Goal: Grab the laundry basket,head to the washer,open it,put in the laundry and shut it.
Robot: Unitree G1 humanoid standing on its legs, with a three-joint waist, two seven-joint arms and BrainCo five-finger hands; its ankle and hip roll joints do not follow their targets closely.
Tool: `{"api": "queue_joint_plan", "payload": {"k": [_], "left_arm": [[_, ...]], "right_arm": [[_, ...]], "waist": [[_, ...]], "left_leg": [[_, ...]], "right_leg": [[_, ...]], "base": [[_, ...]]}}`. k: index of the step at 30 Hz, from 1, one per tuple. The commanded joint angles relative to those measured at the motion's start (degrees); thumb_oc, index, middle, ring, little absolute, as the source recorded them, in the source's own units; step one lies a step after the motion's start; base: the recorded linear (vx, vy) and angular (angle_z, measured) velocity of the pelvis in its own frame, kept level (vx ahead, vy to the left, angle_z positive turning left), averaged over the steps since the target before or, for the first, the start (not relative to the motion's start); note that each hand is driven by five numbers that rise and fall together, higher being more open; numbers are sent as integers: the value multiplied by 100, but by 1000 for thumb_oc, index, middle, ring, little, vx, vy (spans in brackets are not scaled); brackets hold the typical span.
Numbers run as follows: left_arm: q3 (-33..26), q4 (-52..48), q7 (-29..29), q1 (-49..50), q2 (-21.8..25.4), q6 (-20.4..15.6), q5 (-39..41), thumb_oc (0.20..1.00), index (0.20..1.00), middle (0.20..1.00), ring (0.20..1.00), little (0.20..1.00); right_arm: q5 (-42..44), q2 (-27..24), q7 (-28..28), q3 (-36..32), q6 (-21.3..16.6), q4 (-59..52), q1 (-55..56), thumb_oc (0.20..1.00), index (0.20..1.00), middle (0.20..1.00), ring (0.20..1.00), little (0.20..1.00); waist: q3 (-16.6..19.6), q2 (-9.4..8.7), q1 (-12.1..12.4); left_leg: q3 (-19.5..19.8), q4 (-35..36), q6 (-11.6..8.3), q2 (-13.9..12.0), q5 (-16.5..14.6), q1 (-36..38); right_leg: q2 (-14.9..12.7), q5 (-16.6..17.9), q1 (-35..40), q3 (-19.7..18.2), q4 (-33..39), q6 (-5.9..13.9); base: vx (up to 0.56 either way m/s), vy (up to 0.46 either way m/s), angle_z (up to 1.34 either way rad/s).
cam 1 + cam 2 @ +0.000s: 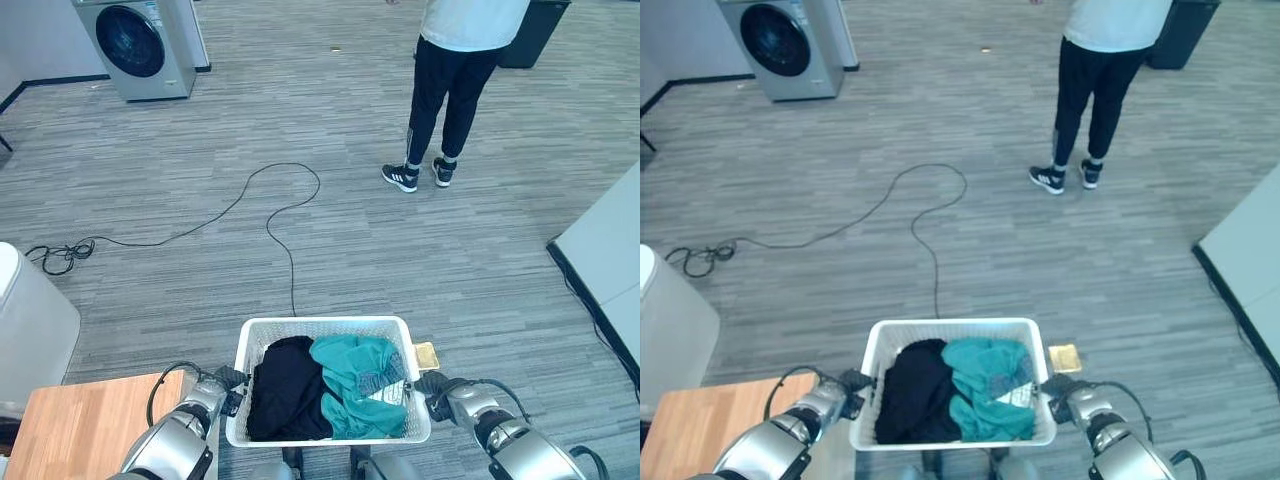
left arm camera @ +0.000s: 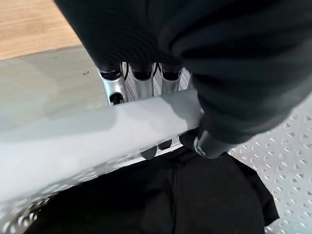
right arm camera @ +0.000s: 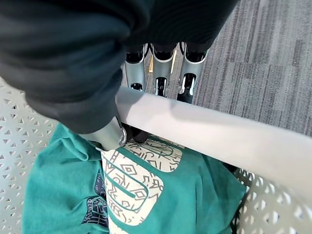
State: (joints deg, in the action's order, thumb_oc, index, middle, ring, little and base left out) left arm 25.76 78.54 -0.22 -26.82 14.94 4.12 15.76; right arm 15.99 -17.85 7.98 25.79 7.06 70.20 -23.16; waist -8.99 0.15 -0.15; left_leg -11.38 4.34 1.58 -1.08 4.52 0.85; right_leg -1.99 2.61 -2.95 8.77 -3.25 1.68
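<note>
Left eye view: the white laundry basket [image 1: 325, 330] sits at bottom centre, a black garment [image 1: 285, 390] and a teal printed shirt [image 1: 360, 385] inside; the washer [image 1: 140, 45] stands upper left, a person [image 1: 455, 90] upper right.
Left wrist view: the left hand [image 2: 204, 141] curls around the basket's rim.
Right wrist view: the right hand [image 3: 109, 136] clamps the opposite rim.

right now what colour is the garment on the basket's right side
Teal garment with a cream patterned print, clearest in the right wrist view.
</note>
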Motion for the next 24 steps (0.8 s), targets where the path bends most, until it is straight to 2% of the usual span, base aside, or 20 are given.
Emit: {"api": "queue_joint_plan", "payload": {"k": [1, 2, 3, 7, 8, 9, 10, 11, 15, 16, 17, 20, 23, 24], "left_arm": [[-143, 65, -134, -545, -299, -241, 77, 200, 200, 200, 200, 200], [-157, 89, -134, -545, -316, -228, 109, 200, 200, 200, 200, 200], [-352, 242, -176, -500, -366, -132, 573, 200, 200, 200, 200, 200], [-191, 154, -148, -699, -464, -152, 563, 200, 200, 200, 200, 200], [-31, 75, -134, -799, -520, -161, 557, 200, 200, 200, 200, 200], [105, 15, -135, -848, -556, -157, 483, 200, 200, 200, 200, 200], [173, -70, -142, -875, -566, -152, 459, 200, 200, 200, 200, 200], [202, -62, -144, -902, -567, -139, 405, 200, 200, 200, 200, 200], [179, 29, -217, -961, -533, -114, 306, 200, 200, 200, 200, 200], [181, 36, -259, -985, -532, -134, 224, 200, 200, 200, 200, 200], [179, 36, -260, -984, -534, -135, 224, 200, 200, 200, 200, 200], [119, 11, -246, -954, -521, -176, 179, 200, 200, 200, 200, 200], [81, -25, -267, -847, -562, -188, 192, 200, 200, 200, 200, 200], [96, -11, -304, -820, -577, -166, 170, 200, 200, 200, 200, 200]], "right_arm": [[208, 196, 206, -188, -282, -43, -240, 200, 200, 200, 200, 200], [281, 194, 207, -228, -274, -16, -232, 200, 200, 200, 200, 200], [392, 222, 217, -336, -211, 271, -299, 200, 200, 200, 200, 200], [462, 257, 181, -385, -195, 392, -456, 200, 200, 200, 200, 200], [473, 243, 182, -389, -192, 404, -506, 200, 200, 200, 200, 200], [503, 227, 174, -398, -195, 382, -501, 200, 200, 200, 200, 200], [536, 222, 167, -409, -204, 303, -471, 200, 200, 200, 200, 200], [586, 231, 163, -428, -215, 252, -423, 200, 200, 200, 200, 200], [632, 211, 191, -383, -229, 268, -392, 200, 200, 200, 200, 200], [676, 155, 164, -371, -249, 284, -393, 200, 200, 200, 200, 200], [676, 153, 164, -370, -249, 284, -393, 200, 200, 200, 200, 200], [704, 137, 150, -397, -247, 257, -357, 200, 200, 200, 200, 200], [652, 67, 175, -396, -222, 174, -280, 200, 200, 200, 200, 200], [619, 34, 195, -387, -208, 137, -239, 200, 200, 200, 200, 200]], "waist": [[322, -158, -27], [337, -158, -35], [349, -142, -43], [334, -87, -52], [267, -32, -63], [184, -6, -104], [92, 54, -142], [63, 95, -169], [23, 55, -267], [20, -14, -381], [7, 2, -384], [9, -54, -507], [33, -60, -598], [79, -67, -621]], "left_leg": [[165, -737, -61, 156, -582, -222], [187, -730, -55, 165, -594, -202], [189, -725, 17, 221, -661, -134], [180, -694, 82, 273, -683, -106], [258, -721, 176, 346, -713, -108], [333, -762, 242, 424, -743, -54], [350, -784, 281, 446, -775, 10], [324, -773, 293, 453, -859, 114], [442, -789, 208, 539, -1009, 277], [527, -848, 148, 652, -1178, 388], [533, -853, 145, 637, -1192, 405], [607, -955, 41, 675, -1376, 635], [692, -1203, -34, 696, -1586, 886], [721, -1205, -72, 677, -1645, 993]], "right_leg": [[-95, -427, 137, -268, -320, 450], [-97, -446, 154, -257, -330, 450], [-135, -464, 114, -244, -537, 492], [-224, -417, -21, -254, -817, 602], [-322, -255, -284, -319, -1420, 743], [-391, 72, -452, -419, -1923, 803], [-446, 174, -629, -335, -2403, 751], [-467, 103, -824, -135, -2561, 717], [-302, -43, -1122, -17, -1734, 613], [-254, 185, -1345, -200, -899, 641], [-241, 190, -1314, -189, -879, 640], [-304, 562, -1486, -275, -158, 723], [-301, 747, -1520, -41, -115, 731], [-270, 693, -1469, -37, -157, 696]], "base": [[69, 20, 20], [118, 99, 23], [96, 93, 16], [55, 127, 0], [74, 293, 12], [99, 349, 18], [155, 294, 26], [173, 212, 33], [226, 36, 13], [268, -31, 10], [317, -38, 15], [293, -54, 20], [381, -81, 14], [399, -115, 19]]}}
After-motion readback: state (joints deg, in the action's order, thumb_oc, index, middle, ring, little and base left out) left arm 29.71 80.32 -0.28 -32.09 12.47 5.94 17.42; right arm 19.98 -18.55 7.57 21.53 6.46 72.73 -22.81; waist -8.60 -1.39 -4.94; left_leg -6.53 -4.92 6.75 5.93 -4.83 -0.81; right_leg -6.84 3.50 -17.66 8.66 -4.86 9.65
